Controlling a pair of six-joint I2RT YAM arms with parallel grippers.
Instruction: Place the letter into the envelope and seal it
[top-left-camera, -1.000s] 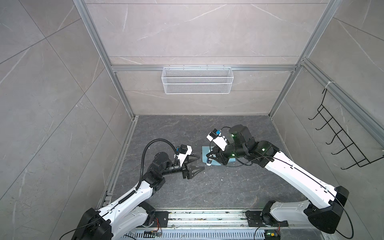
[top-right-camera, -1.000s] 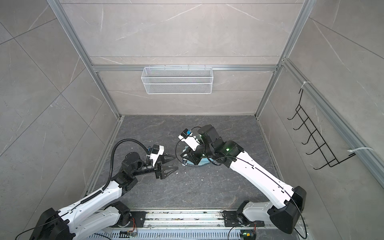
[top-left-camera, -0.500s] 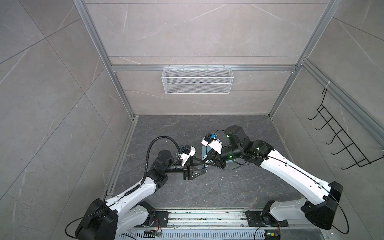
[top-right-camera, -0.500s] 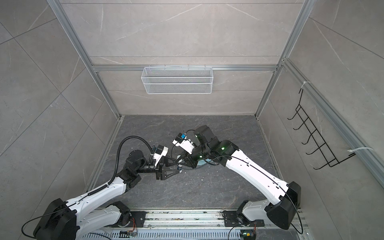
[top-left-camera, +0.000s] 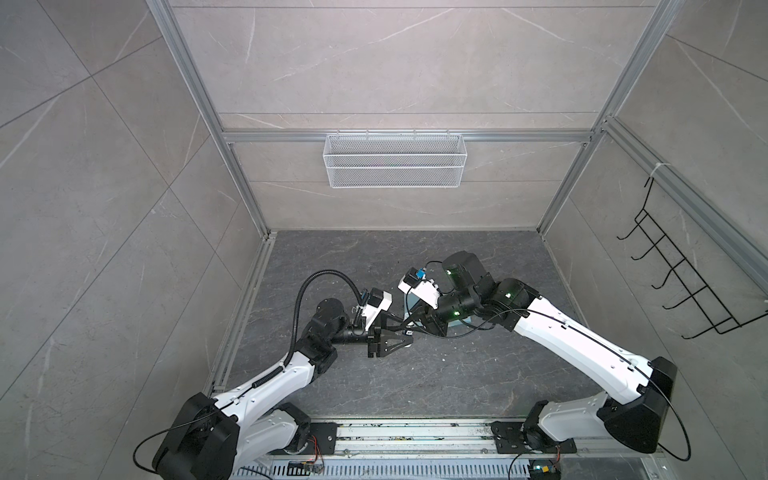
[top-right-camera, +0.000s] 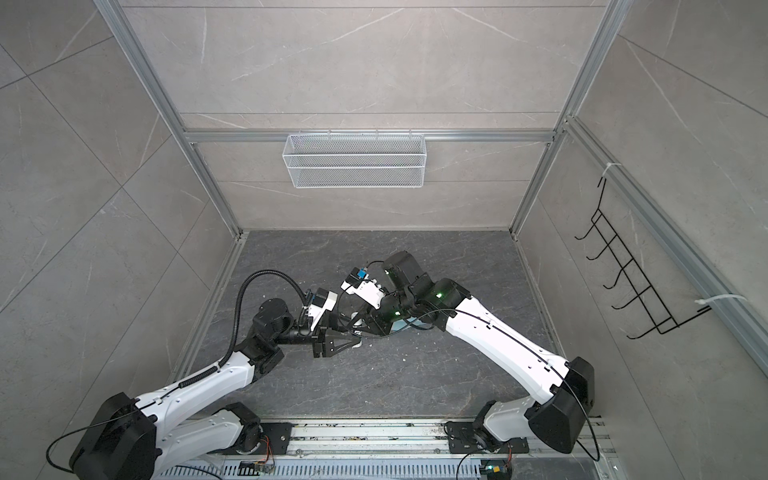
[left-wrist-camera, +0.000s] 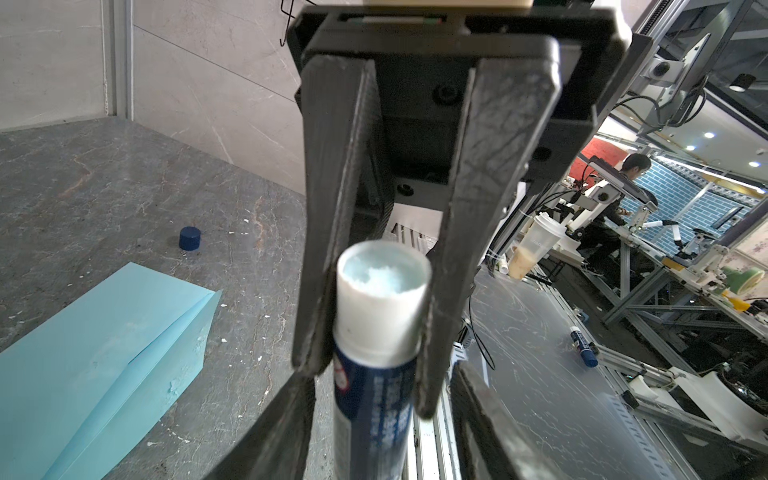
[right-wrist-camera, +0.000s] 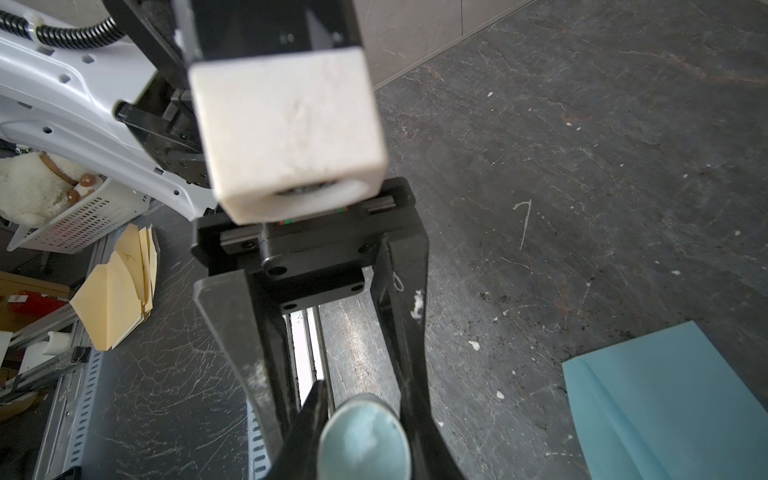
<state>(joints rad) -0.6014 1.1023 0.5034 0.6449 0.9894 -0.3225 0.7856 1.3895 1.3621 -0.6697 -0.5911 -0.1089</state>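
The light blue envelope (left-wrist-camera: 104, 374) lies flat on the dark floor, its corner also in the right wrist view (right-wrist-camera: 665, 399); both top views show only slivers of it beside the arms (top-left-camera: 412, 302) (top-right-camera: 405, 326). The letter is out of view. My two grippers meet tip to tip in mid-floor. An uncapped glue stick (left-wrist-camera: 374, 399) (right-wrist-camera: 363, 440) sits between them. My right gripper (top-left-camera: 414, 328) (right-wrist-camera: 365, 411) is shut on its white neck. My left gripper (top-left-camera: 408, 333) (left-wrist-camera: 382, 374) straddles the blue barrel, jaws open with a gap showing on one side.
A blue cap (left-wrist-camera: 190, 238) stands on the floor beyond the envelope. White glue crumbs dot the floor. A wire basket (top-left-camera: 395, 166) hangs on the back wall and a black hook rack (top-left-camera: 685, 286) on the right wall. A metal rail (top-left-camera: 415, 432) runs along the front.
Both arms have come together at mid-floor. My left gripper moved right to the glue stick and its jaws have narrowed around the barrel. The right gripper's hold is unchanged.
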